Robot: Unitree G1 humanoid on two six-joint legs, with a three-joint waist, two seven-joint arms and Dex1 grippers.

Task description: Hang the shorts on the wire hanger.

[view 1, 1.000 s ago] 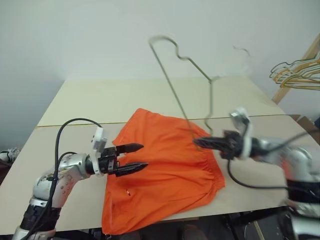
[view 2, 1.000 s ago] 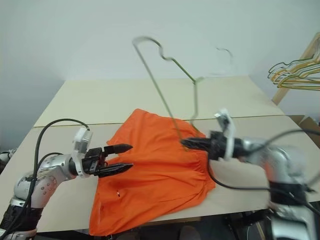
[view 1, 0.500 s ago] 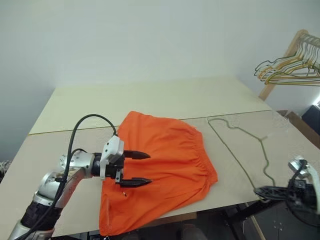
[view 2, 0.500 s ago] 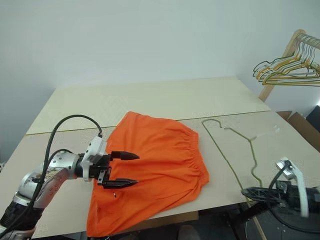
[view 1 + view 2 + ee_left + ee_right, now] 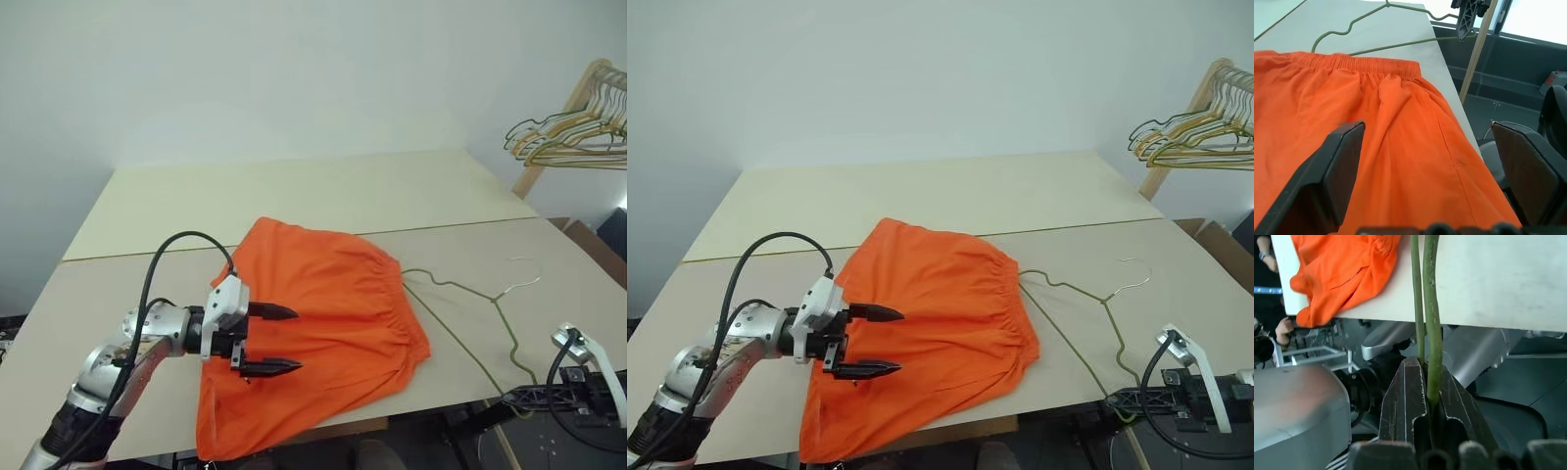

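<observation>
Orange shorts (image 5: 323,323) flat (no lettering); left tool (image 5: 271,340) apart | right tool (image 5: 1426,396) clamps wire hanger (image 5: 470,323)

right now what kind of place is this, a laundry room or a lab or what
Probably a plain test room set up for clothes handling, not a real laundry: a bare beige table against an empty wall, orange shorts and one wire hanger on it, and a wooden rack of spare hangers in the corner.

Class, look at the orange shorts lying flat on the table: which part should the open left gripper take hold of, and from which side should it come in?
Probably the gathered waistband of the shorts: it is the thickest, bunched edge and lies beside the wire hanger. The left gripper hovers open over the cloth, so it could come down from above and pinch the band across its width.
</observation>
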